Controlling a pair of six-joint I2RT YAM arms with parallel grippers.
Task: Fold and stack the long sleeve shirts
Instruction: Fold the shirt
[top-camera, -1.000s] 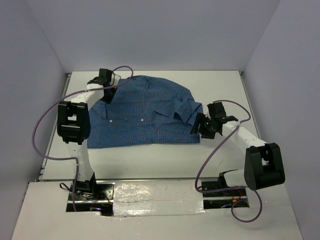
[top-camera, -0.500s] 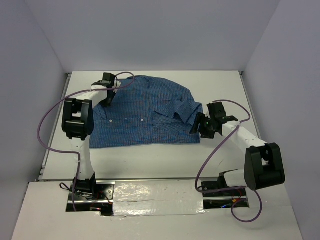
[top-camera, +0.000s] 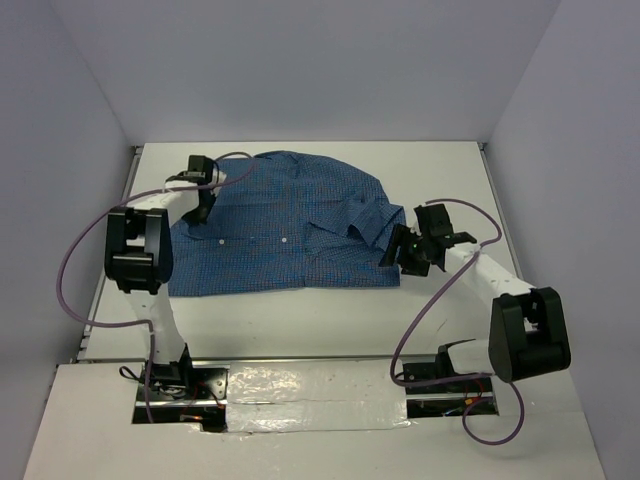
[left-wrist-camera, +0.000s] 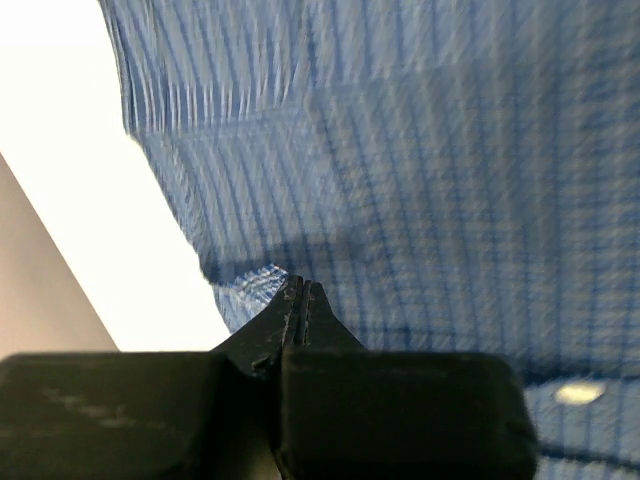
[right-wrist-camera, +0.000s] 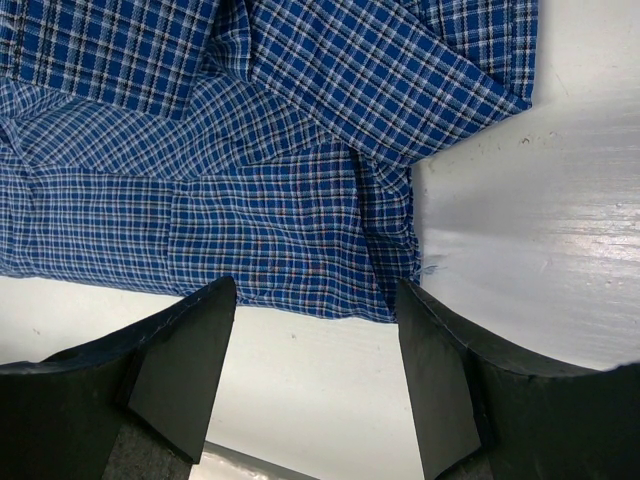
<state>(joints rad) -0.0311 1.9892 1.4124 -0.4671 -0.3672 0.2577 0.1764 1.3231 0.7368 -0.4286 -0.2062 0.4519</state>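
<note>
While it lies flat on the white table (top-camera: 300, 315), the blue checked shirt (top-camera: 290, 215) is stretched with its long axis left to right. The collar (top-camera: 365, 225) end is turned toward the right arm, and the button row runs along that axis. At the cloth's far-left edge the left gripper (top-camera: 203, 205) is set, its jaws pressed together with a small fold of the edge pinched between them. At the near-right corner the right gripper (top-camera: 408, 252) is held with fingers (right-wrist-camera: 180, 360) spread wide; nothing is gripped.

one blue checked shirt (top-camera: 290, 230); two grippers, left gripper (left-wrist-camera: 300, 295) and right gripper (right-wrist-camera: 315, 290); one table (top-camera: 440, 170).
</note>
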